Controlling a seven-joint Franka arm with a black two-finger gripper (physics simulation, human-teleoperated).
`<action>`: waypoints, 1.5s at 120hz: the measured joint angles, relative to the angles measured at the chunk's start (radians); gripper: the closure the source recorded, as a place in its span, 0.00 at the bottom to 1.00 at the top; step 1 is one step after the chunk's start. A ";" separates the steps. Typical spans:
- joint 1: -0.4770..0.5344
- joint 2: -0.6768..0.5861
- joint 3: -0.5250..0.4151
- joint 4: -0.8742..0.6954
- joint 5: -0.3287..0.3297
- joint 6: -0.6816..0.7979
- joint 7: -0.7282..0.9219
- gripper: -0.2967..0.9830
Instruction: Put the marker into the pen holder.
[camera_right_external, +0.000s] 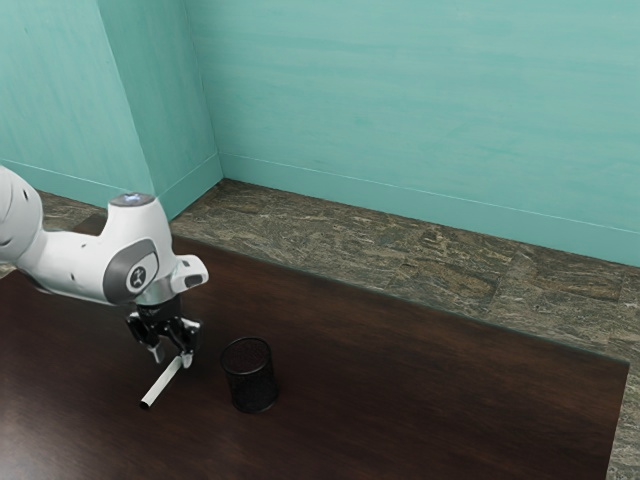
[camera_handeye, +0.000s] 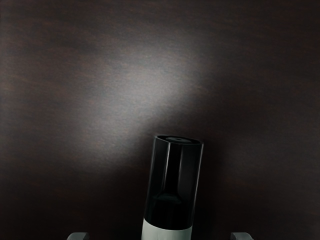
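Straddling the marker (camera_right_external: 163, 382), the gripper (camera_right_external: 173, 357) stands released, its fingertips apart on either side of it.

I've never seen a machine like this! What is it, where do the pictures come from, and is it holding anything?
It's a robot arm, white and jointed, with a black gripper that works like a hand. One picture is taken from beside the arm. The other comes from a camera on its hand, looking at the dark wooden table.

On the table stands a black mesh pen holder, upright like a cup. Near it is a white marker with a black cap. The marker is between the two fingers, but they're apart with gaps beside it, so it isn't being gripped.
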 joint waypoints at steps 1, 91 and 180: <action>0.000 0.000 0.000 0.000 -0.001 0.001 -0.001 0.51; -0.003 -0.076 0.004 -0.001 0.020 -0.002 -0.111 0.85; -0.276 -0.177 -0.023 0.156 -0.015 -0.043 -0.115 0.85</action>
